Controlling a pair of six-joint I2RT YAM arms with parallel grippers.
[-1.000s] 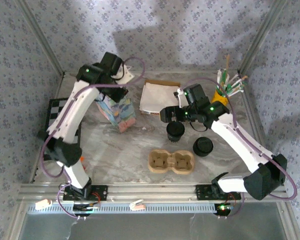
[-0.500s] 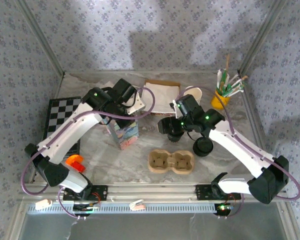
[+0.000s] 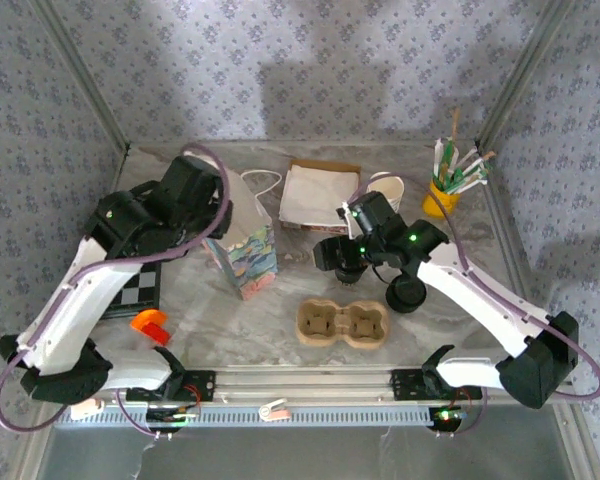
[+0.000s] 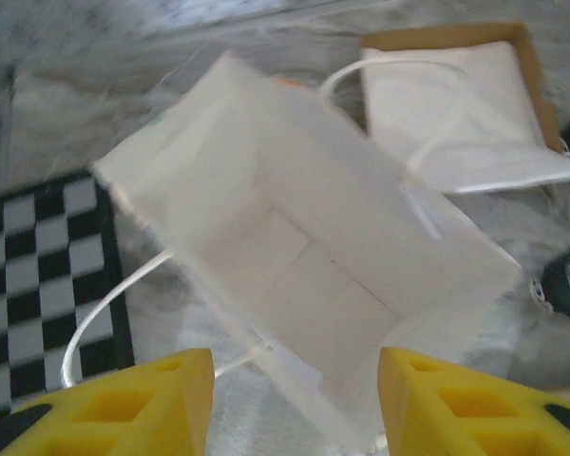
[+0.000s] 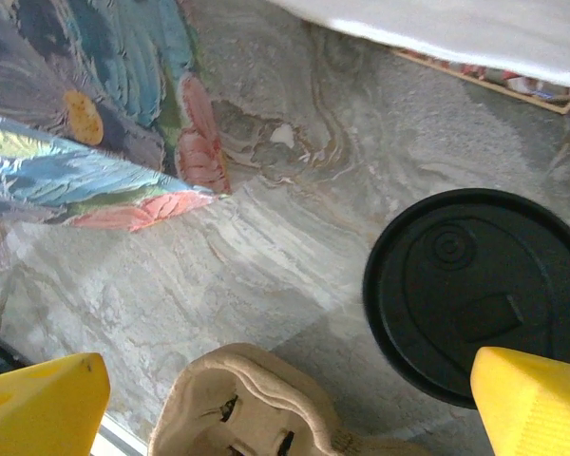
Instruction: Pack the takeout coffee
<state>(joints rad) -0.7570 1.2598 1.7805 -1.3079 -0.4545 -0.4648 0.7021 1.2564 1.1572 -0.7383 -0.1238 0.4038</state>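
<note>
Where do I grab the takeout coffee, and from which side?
Grip the takeout coffee by its wall just under the black lid, coming down from above, one finger each side. It stands upright and round, so opposite sides hold evenly.

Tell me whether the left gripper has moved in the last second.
Yes. The left gripper has drawn nearward and left in the top view, toward the checkerboard, and now hangs over the open paper bag.
</note>
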